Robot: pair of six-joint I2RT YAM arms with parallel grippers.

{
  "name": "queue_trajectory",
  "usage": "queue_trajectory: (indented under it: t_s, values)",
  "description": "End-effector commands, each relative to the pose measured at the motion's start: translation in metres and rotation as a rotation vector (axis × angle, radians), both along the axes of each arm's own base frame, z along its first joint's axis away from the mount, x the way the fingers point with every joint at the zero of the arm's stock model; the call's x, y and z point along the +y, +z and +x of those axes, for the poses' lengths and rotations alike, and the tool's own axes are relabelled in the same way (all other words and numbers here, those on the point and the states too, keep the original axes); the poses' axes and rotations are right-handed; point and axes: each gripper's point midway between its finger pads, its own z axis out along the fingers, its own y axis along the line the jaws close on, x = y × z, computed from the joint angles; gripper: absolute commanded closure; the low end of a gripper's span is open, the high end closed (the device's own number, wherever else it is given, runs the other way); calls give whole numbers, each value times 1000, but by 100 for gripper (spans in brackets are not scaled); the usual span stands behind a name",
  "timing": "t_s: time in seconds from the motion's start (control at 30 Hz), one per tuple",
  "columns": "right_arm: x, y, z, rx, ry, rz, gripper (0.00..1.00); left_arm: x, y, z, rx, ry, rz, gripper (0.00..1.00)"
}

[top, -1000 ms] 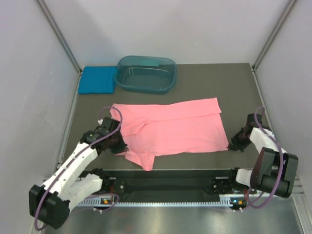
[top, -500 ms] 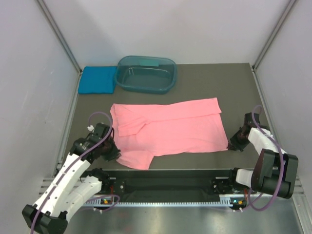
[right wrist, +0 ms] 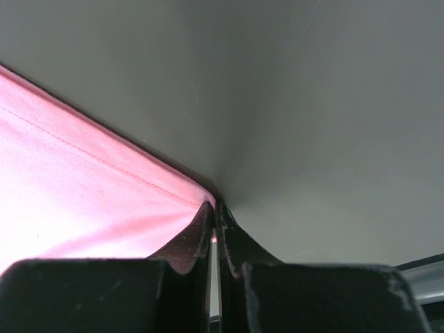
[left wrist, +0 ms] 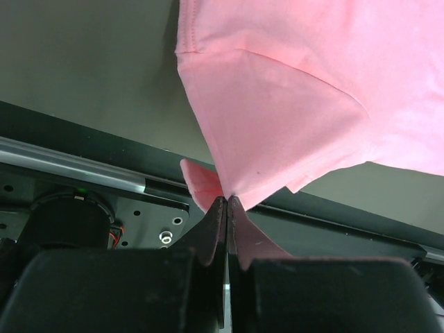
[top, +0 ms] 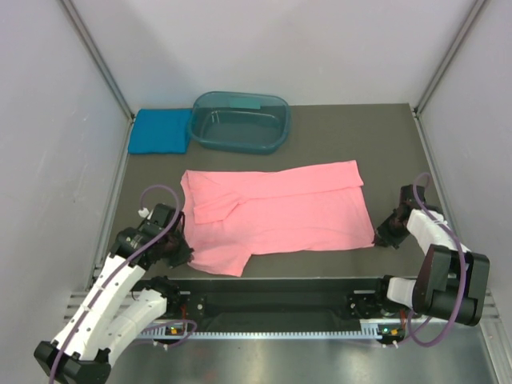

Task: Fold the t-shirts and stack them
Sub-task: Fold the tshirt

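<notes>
A salmon-pink t-shirt [top: 280, 216] lies spread flat across the middle of the dark table. My left gripper [top: 186, 254] is shut on its near left corner; in the left wrist view the closed jaws [left wrist: 227, 200] pinch a point of pink cloth [left wrist: 291, 104]. At the shirt's near right corner my right gripper [top: 378, 238] is shut too, and the right wrist view shows the tips [right wrist: 214, 205] nipping the hemmed corner [right wrist: 69, 180]. A teal-blue t-shirt [top: 160, 130] rests folded at the back left.
A dark teal see-through tub [top: 240, 120] stands at the back, beside the folded blue shirt. Grey walls close in on both sides. A black rail [top: 272, 288] with the arm bases runs along the table's near edge, just under the pink shirt's near left corner [left wrist: 83, 163].
My left gripper has drawn back to the left and nearer, pulling the shirt's near left corner out with it. The right gripper has held nearly still on its corner.
</notes>
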Motion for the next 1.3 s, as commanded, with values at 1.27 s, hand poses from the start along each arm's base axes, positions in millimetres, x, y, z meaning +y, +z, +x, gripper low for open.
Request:
queue_trajectory:
  t_s: [1.27]
  values:
    - [22, 54, 176, -143, 448, -57, 100, -3, 46, 221, -105, -133, 114, 100]
